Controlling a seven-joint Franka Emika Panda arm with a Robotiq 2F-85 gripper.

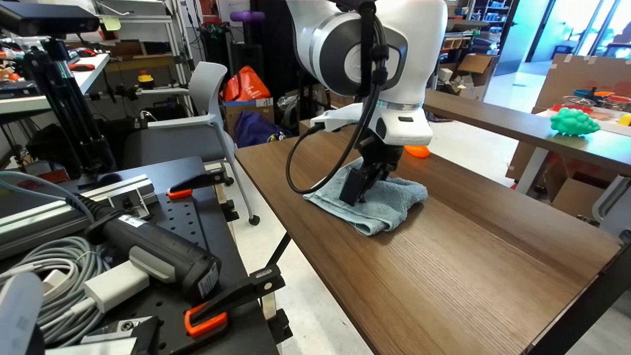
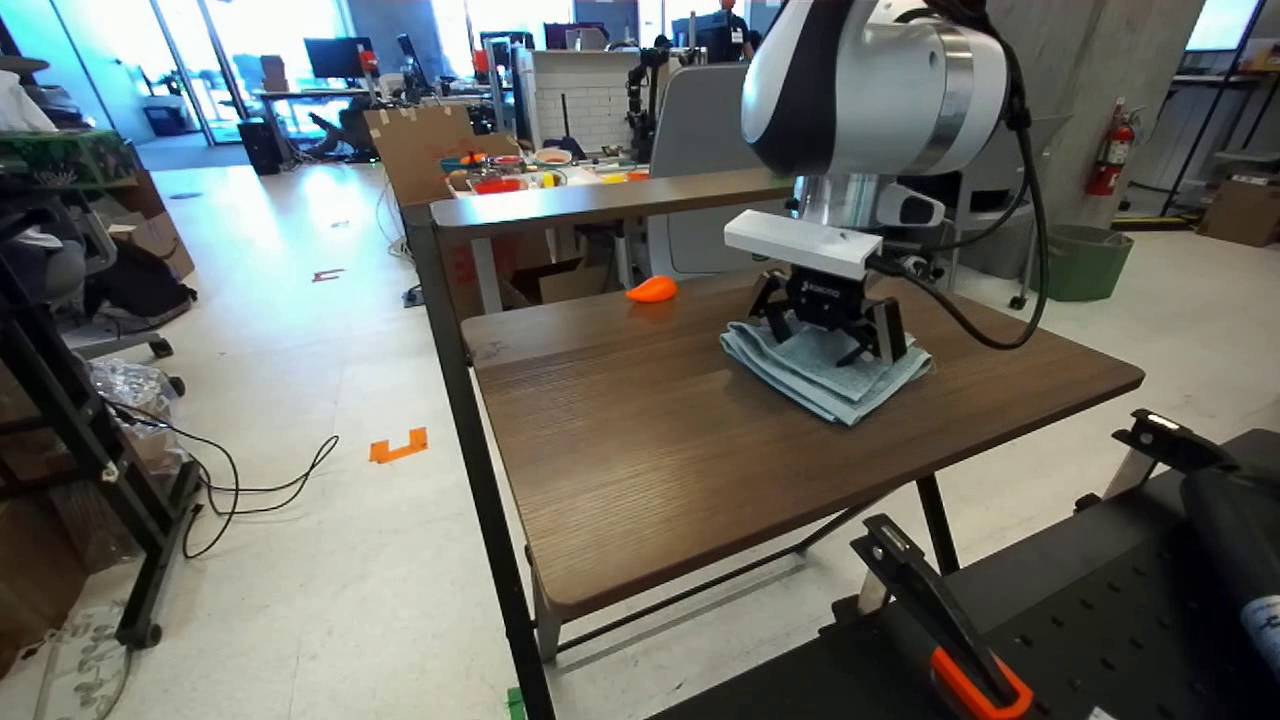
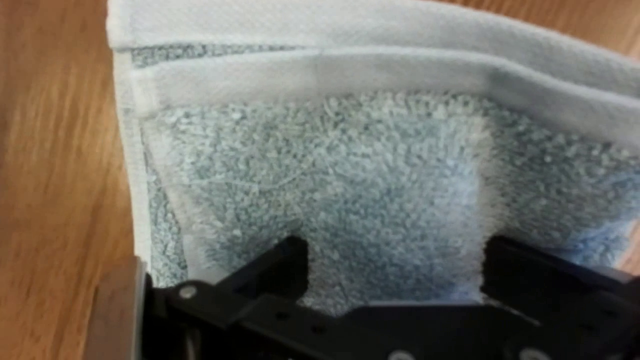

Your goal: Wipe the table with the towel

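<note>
One towel (image 1: 382,214), folded in layers, lies on the bench (image 2: 620,440) directly under my claw (image 3: 395,267). Position: toward one end of the top, near a long edge, none of it overhanging. An orange thing (image 2: 652,290) sits on the same bench, well apart, by the opposite edge.

Claw state: spread, with a broad gap between the fingers (image 3: 285,265). In both exterior views they appear to rest on the cloth; terry shows in the gap, unpinched. I have hold of nothing.

Handling, my estimate: light, limp, not fragile. The terry should grip well; the pale hem (image 3: 400,70) looks smoother and denser, so likelier to slip. Main worry is the layers: a shallow pinch may lift the top one and leave the rest to unfold and trail.

Where to take hold: I favour the middle, where the fingers stand, pressed down lightly so that closing gathers a ridge through every layer. Fallback: a rumple (image 1: 414,190) on one side, seen in an exterior view, offers a ready fold.

Step, as I read it: wiping already begun, with no grasp. Next should come more of this low drag along the bench, towel flat beneath the claw.
</note>
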